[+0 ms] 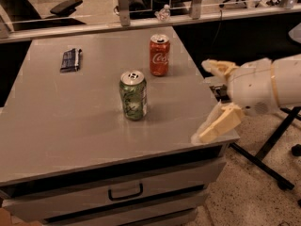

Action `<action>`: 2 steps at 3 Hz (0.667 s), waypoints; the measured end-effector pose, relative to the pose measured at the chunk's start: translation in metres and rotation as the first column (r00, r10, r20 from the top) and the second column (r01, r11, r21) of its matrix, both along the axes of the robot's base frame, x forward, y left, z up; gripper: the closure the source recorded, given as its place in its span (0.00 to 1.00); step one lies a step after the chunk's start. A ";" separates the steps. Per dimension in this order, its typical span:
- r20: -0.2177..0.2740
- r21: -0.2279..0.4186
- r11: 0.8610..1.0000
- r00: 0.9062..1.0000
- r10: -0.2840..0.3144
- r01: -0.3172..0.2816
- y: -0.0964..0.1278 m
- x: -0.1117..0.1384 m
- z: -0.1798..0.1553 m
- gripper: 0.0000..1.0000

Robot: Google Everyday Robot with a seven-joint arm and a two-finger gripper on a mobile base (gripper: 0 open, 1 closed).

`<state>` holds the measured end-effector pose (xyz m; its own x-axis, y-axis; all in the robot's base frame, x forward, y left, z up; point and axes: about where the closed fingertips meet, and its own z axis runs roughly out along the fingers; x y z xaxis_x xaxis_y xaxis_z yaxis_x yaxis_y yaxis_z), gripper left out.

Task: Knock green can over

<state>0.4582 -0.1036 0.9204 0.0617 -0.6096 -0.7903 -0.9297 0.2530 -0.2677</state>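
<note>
The green can [133, 95] stands upright near the middle of the grey table [56, 126], with a green and white mottled label and a silver top. My gripper [210, 101] comes in from the right, over the table's right edge. Its two cream fingers [219, 124] are spread wide apart and hold nothing. The gripper is well to the right of the green can and does not touch it.
A red Coca-Cola can [159, 54] stands upright behind and right of the green can. A dark flat packet [70, 60] lies at the table's back left. A drawer with a handle [125, 192] is below the tabletop. Office chairs and a black stand are around it.
</note>
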 end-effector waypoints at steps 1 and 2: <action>-0.004 0.097 0.995 1.000 0.013 -0.013 0.024 0.004 -0.012 0.00; -0.020 0.175 0.981 0.996 0.082 -0.077 0.056 0.006 -0.020 0.00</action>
<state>0.4646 -0.0479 0.9006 0.0817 -0.4564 -0.8860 -0.9551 0.2182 -0.2005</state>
